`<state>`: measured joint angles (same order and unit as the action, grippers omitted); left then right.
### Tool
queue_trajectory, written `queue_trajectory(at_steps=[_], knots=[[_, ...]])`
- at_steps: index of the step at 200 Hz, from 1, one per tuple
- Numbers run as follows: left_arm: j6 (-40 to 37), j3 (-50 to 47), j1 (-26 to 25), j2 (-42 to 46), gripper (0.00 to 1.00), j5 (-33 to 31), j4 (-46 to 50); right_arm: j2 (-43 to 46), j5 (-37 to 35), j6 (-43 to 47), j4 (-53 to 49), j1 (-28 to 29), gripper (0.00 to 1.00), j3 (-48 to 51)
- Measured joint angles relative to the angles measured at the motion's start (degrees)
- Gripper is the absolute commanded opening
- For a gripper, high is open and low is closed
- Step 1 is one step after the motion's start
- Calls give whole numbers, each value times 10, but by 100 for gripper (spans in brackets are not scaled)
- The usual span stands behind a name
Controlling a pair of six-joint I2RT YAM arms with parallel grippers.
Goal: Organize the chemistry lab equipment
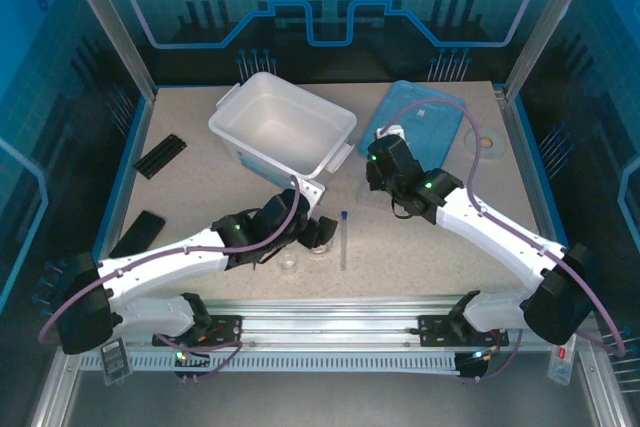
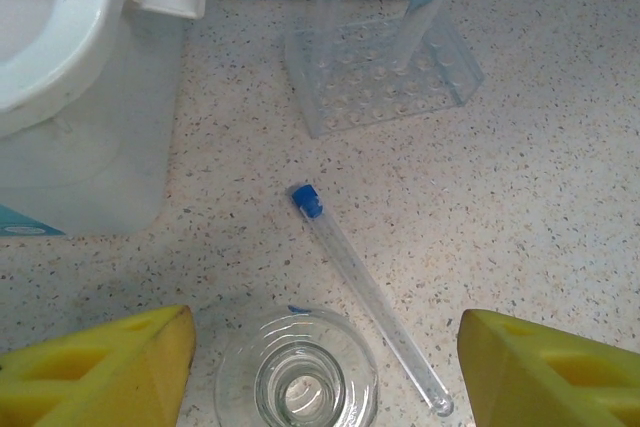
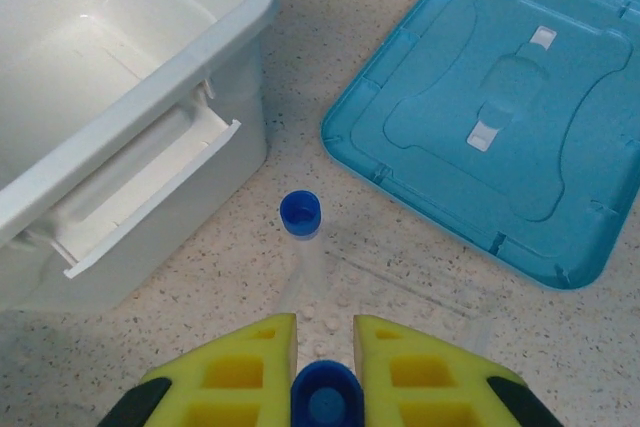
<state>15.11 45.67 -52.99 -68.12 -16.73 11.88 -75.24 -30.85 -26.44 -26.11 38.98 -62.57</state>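
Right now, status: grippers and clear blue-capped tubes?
Left gripper open by small clear glass flask. Right gripper shut on one blue-capped tube at clear plastic rack. Another tube lies loose beside flask.

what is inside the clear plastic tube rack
Two clear blue-capped tubes stand in the clear plastic tube rack; the right gripper is shut on one. The other holes look empty. The yellow fingers cover the rack's near part in the right wrist view.

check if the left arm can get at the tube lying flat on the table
Probably yes: the left gripper hangs open over the tube, which lies on bare table; the small glass flask beside it may crowd one finger.
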Motion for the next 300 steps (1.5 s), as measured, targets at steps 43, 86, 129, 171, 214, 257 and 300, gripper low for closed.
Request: queue_trajectory(at_steps=[43, 86, 129, 171, 214, 257, 300], knots=[[0, -2, 3, 7, 71, 0, 3, -16, -3, 0, 21, -1, 17, 6], [0, -4, 6, 7, 71, 0, 3, -31, -3, 0, 34, -5, 17, 17], [0, -5, 8, 7, 71, 0, 5, -42, -2, -1, 40, -8, 17, 19], [0, -5, 10, 7, 71, 0, 5, -43, -2, -1, 45, -11, 17, 24], [0, -5, 12, 7, 71, 0, 5, -48, 2, -3, 50, -13, 17, 25], [0, -5, 15, 7, 72, 0, 5, -51, 12, -5, 54, -13, 17, 25], [0, -5, 16, 7, 72, 0, 5, -58, 13, -5, 57, -13, 18, 25]])
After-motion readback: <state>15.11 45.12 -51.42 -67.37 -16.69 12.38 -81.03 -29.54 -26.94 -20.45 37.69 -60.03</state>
